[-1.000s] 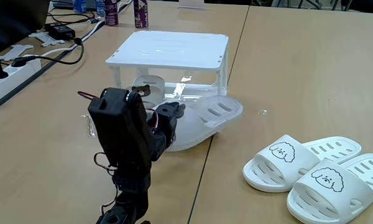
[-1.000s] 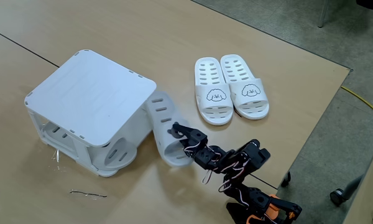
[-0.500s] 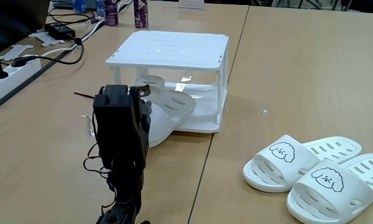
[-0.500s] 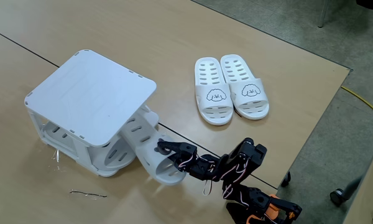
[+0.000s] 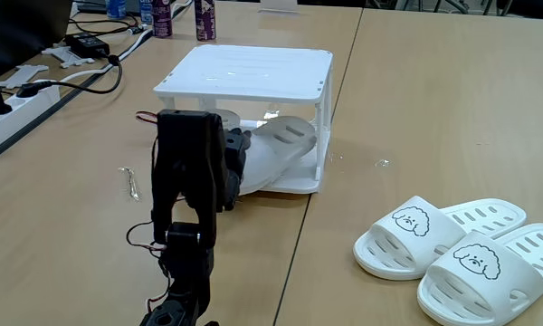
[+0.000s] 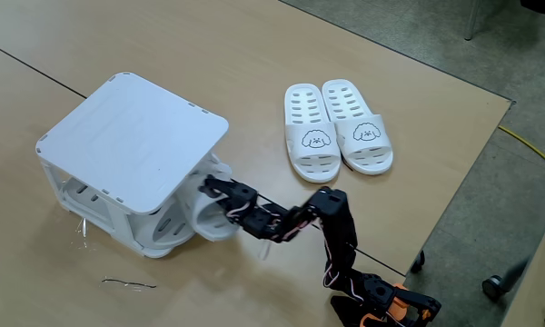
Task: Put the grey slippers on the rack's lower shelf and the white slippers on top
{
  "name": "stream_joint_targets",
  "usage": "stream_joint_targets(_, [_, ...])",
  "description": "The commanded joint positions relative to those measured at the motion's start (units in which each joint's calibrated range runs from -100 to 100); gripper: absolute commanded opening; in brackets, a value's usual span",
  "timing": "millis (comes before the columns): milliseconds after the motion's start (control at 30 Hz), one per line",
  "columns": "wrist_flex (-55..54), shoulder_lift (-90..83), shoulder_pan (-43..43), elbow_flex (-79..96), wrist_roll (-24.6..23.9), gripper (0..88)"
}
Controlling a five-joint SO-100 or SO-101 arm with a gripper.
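White slippers [image 5: 462, 244] lower right of frame, side by side on table [image 5: 434, 118]. Gripper [image 6: 209, 188] clamped on grey slipper [image 5: 276, 149], slipper half inside lower shelf [image 5: 294, 181] of rack [image 5: 249, 72], frame centre.

The black arm stretches low and forward from its base, elbow raised, wrist level, and its gripper [image 6: 213, 188] looks clamped shut, though the fingertips are hard to make out from here.
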Motion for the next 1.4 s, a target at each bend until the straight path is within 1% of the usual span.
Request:
stream_joint_targets(0, [5.1, 5.8, 0.4, -19.7, 0.4, 0.8])
stream_joint_targets(133, [14.2, 15.9, 2.3, -42.1, 0.4, 0.8])
stream_joint_targets(233, [19.7, 21.3, 3.7, -53.9, 0.4, 0.8])
stream_joint_targets(333, [21.9, 26.4, 4.9, -61.7, 0.4, 0.8])
stream_joint_targets(433, [21.4, 28.2, 5.0, -62.9, 0.4, 1.5])
stream_joint_targets(467, [21.3, 28.2, 4.8, -62.9, 0.4, 2.5])
stream_joint_targets(500, [21.3, 28.1, 4.7, -62.9, 0.4, 5.9])
stream_joint_targets(567, [21.4, 26.7, 4.6, -62.5, 0.4, 16.4])
stream_joint_targets(633, [21.4, 23.5, 4.6, -59.1, 0.4, 25.1])
stream_joint_targets(667, [21.4, 20.6, 4.6, -54.7, 0.4, 27.6])
stream_joint_targets(700, [21.3, 18.1, 4.8, -50.7, 0.4, 28.2])
stream_joint_targets(833, [21.1, 7.5, 5.9, -35.3, 0.4, 27.9])
stream_joint_targets(933, [21.1, 0.4, 7.9, -27.7, 0.4, 27.9])
stream_joint_targets(1067, [20.8, -3.2, 10.9, -24.0, 0.4, 27.9])
stream_joint_targets(1167, [16.8, -3.8, 12.2, -19.5, 0.4, 27.9])
stream_joint_targets(1300, [8.9, -5.7, 11.7, -8.1, 0.4, 27.9])
stream_joint_targets(1367, [8.6, -10.5, 10.6, -0.7, 0.4, 27.9])
